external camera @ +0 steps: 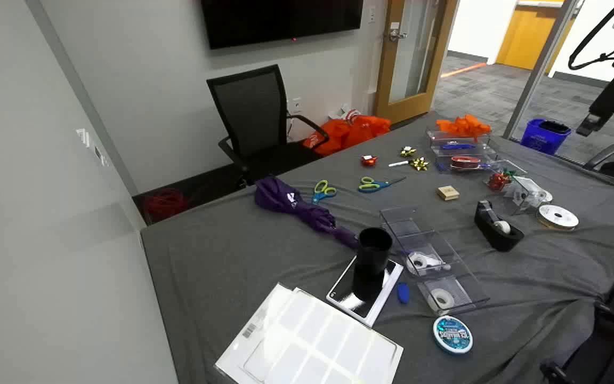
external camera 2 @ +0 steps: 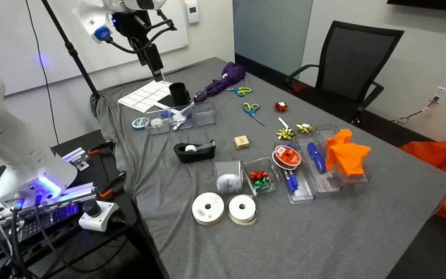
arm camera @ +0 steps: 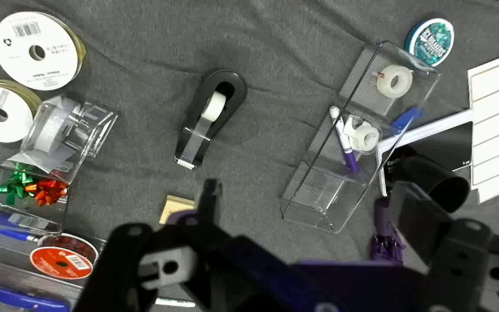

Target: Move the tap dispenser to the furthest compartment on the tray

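Grey-draped, the bench (external camera 2: 343, 228) fills a meeting room with a whiteboard (external camera 2: 18, 50) and a mesh-backed chair (external camera 2: 354, 58); in an exterior view a white robot arm (external camera 2: 29, 143) stands off its left edge. Toward the back left corner a mint tin (external camera 2: 140, 123) sits just beside the clear tray (arm camera: 358, 78), ready to be nudged should the tray be pushed. Next along, a small clear tape dispenser (arm camera: 365, 138) shares the middle compartment (arm camera: 322, 143) with a marker (arm camera: 344, 138); because the order may fit either dispenser, the wrong one could be lifted. Between tray and back edge, a black cup (external camera 2: 178, 94) standing on a flat box (arm camera: 444, 143) could topple if a load swings low. Probably the target, a larger black tape dispenser (external camera 2: 194, 154) rests upright on the bench, nearer the left edge than the right; its length may leave it propped askew on the walls of the end compartment (external camera 2: 206, 117), closest to the right edge and the likely goal. Overhead, the claw (arm camera: 312, 199) hangs well above the bench, its fingers (arm camera: 419, 221) spread wide apart, holding nothing and touching nothing; in the wrist view, the finger at left partly hides a tan block (arm camera: 176, 209), the one at right overlaps the cup.
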